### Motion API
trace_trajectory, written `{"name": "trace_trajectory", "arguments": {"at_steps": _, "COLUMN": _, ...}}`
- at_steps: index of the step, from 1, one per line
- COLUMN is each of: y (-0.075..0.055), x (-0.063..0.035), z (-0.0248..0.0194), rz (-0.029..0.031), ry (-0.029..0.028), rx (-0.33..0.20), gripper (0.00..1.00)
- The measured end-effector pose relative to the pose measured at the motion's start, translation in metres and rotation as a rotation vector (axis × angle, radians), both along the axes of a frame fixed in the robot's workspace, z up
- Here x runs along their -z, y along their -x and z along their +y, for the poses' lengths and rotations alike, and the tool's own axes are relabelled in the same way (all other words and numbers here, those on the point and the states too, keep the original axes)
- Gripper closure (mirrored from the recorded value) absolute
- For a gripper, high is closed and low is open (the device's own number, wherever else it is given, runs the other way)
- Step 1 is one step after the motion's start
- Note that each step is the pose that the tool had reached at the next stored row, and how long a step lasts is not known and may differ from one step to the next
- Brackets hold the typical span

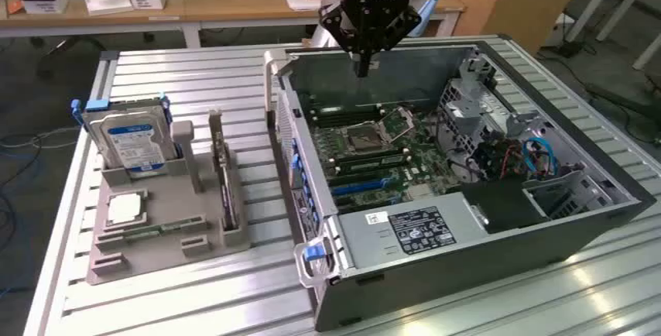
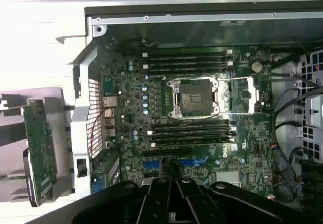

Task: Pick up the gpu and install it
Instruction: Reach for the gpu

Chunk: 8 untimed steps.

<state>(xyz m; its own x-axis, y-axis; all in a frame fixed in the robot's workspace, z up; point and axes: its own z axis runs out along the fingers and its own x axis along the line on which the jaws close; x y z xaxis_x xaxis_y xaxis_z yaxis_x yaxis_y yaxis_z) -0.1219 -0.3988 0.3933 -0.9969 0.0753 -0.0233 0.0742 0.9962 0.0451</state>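
Hovering above the open computer case (image 1: pixel 485 239), your pincer (image 1: pixel 361 70) is pressed together, holding nothing. The gpu (image 1: pixel 221 172) stands on edge in the grey rack (image 1: pixel 155 247) beside that case. It is probably light, stiff and fragile, so pinch its bare upper edge.

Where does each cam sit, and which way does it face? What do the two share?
Exterior view: off the arm, raised, angled down on the slatted table, the open PC case and the gray holder; the shut gripper hangs above the case's far end.
Wrist view: on the wrist, looking straight down into the case at the motherboard; the gripper shows.
Shared: gripper, motherboard, CPU socket, and the gpu standing in the holder beside the case.
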Motion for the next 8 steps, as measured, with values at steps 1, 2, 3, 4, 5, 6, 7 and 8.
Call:
{"name": "trace_trajectory", "arguments": {"at_steps": 1, "y": 0.0, "x": 0.0, "z": 0.0, "rz": 0.0, "ry": 0.0, "rx": 0.0, "gripper": 0.9}}
{"name": "trace_trajectory", "arguments": {"at_steps": 2, "y": 0.0, "x": 0.0, "z": 0.0, "rz": 0.0, "ry": 0.0, "rx": 0.0, "gripper": 0.9}}
{"name": "trace_trajectory", "arguments": {"at_steps": 3, "y": 0.0, "x": 0.0, "z": 0.0, "rz": 0.0, "ry": 0.0, "rx": 0.0, "gripper": 0.9}}
{"name": "trace_trajectory", "arguments": {"at_steps": 4, "y": 0.0, "x": 0.0, "z": 0.0, "rz": 0.0, "ry": 0.0, "rx": 0.0, "gripper": 0.9}}
{"name": "trace_trajectory", "arguments": {"at_steps": 5, "y": 0.0002, "x": 0.0, "z": 0.0, "rz": -0.0001, "ry": 0.0, "rx": 0.0, "gripper": 0.9}}
{"name": "trace_trajectory", "arguments": {"at_steps": 6, "y": 0.0007, "x": 0.0001, "z": 0.0, "rz": -0.0001, "ry": 0.0, "rx": 0.0, "gripper": 0.9}}
{"name": "trace_trajectory", "arguments": {"at_steps": 7, "y": 0.0013, "x": 0.0001, "z": 0.0, "rz": 0.0, "ry": 0.0, "rx": 0.0, "gripper": 0.9}}
{"name": "trace_trajectory", "arguments": {"at_steps": 8, "y": 0.002, "x": 0.0, "z": 0.0, "rz": 0.0, "ry": 0.0, "rx": 0.0, "gripper": 0.9}}
